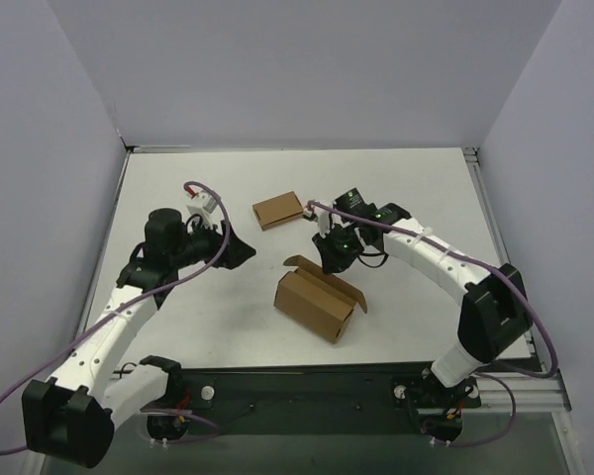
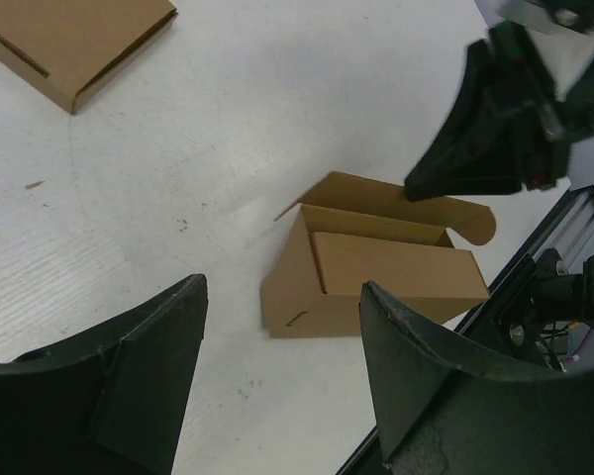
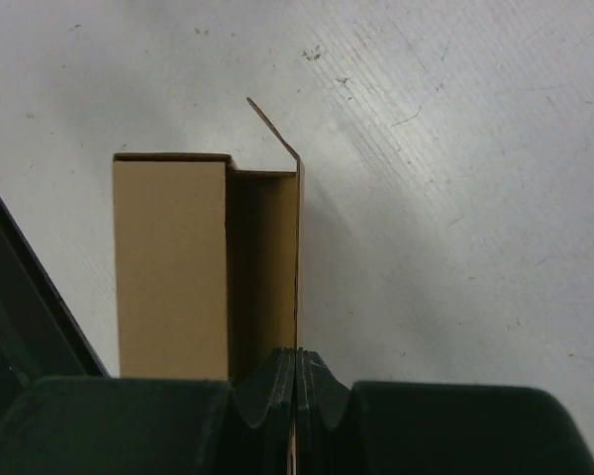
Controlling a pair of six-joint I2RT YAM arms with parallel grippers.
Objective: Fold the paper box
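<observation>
Box (image 1: pixel 319 305): body stood formed, lid flap not yet tucked; right gripper (image 3: pixel 297 394) pinched that flap's edge, left gripper (image 2: pixel 282 295) hung wide open, empty.

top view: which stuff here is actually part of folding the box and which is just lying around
Part of the job:
- paper box, partly folded, one flap standing up
- right gripper, shut on a thin wall of the paper box
- left gripper, open, holding nothing

Just lying about:
- small flat box, further back on the table, away from both grippers
</observation>
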